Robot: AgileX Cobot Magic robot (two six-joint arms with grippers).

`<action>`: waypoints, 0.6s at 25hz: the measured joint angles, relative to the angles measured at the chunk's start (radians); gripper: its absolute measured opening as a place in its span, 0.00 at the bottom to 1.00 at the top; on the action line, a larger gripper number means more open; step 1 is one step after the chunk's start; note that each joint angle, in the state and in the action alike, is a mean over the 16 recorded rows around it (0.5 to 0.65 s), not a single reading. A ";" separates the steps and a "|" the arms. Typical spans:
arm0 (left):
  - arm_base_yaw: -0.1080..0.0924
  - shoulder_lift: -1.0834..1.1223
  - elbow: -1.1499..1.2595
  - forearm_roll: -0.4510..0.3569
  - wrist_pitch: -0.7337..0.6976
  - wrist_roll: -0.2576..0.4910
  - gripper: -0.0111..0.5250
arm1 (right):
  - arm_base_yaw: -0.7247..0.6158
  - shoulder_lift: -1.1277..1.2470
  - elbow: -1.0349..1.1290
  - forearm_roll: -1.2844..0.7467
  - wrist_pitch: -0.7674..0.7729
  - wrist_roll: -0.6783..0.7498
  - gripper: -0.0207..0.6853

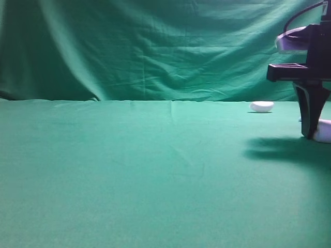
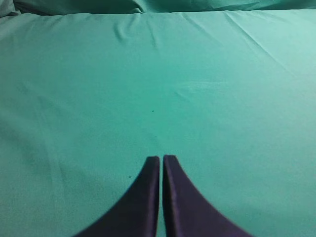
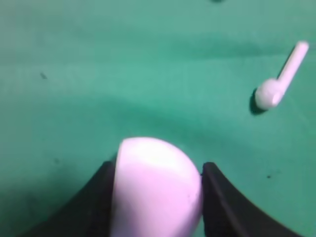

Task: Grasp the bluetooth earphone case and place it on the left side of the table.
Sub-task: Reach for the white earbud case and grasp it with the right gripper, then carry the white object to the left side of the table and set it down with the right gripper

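The bluetooth earphone case, smooth, white and rounded, lies on the green table at the far right. My right gripper points down over it, and both dark fingers press against its sides. In the exterior high view only part of the case shows at the frame's right edge, beside the right gripper's near finger. The left gripper is shut with nothing in it, hovering over bare green cloth. It does not appear in the exterior high view.
A white half-moon shaped object lies near the back of the table, left of the right arm. A single white earbud with a stem rests on the cloth beyond the case. A green backdrop hangs behind the table.
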 joint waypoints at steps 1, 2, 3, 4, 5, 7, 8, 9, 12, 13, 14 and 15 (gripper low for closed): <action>0.000 0.000 0.000 0.000 0.000 0.000 0.02 | 0.018 0.003 -0.036 0.006 0.004 -0.011 0.48; 0.000 0.000 0.000 0.000 0.000 0.000 0.02 | 0.038 0.008 -0.072 0.013 0.006 -0.022 0.48; 0.000 0.000 0.000 0.000 0.000 0.000 0.02 | 0.060 0.015 -0.110 0.020 0.006 -0.034 0.48; 0.000 0.000 0.000 0.000 0.000 0.000 0.02 | 0.085 0.024 -0.149 0.027 0.004 -0.046 0.48; 0.000 0.000 0.000 0.000 0.000 0.000 0.02 | 0.111 0.035 -0.186 0.034 0.000 -0.058 0.48; 0.000 0.000 0.000 0.000 0.000 0.000 0.02 | 0.170 0.064 -0.260 0.048 -0.013 -0.081 0.48; 0.000 0.000 0.000 0.000 0.000 0.000 0.02 | 0.201 0.082 -0.296 0.055 -0.022 -0.094 0.48; 0.000 0.000 0.000 0.000 0.000 0.000 0.02 | 0.233 0.102 -0.330 0.062 -0.032 -0.106 0.48; 0.000 0.000 0.000 0.000 0.000 0.000 0.02 | 0.329 0.176 -0.423 0.077 -0.071 -0.135 0.48; 0.000 0.000 0.000 0.000 0.000 0.000 0.02 | 0.359 0.204 -0.451 0.080 -0.086 -0.143 0.48; 0.000 0.000 0.000 0.000 0.000 0.000 0.02 | 0.388 0.233 -0.477 0.082 -0.101 -0.150 0.48; 0.000 0.000 0.000 0.000 0.000 0.000 0.02 | 0.415 0.263 -0.501 0.084 -0.117 -0.156 0.48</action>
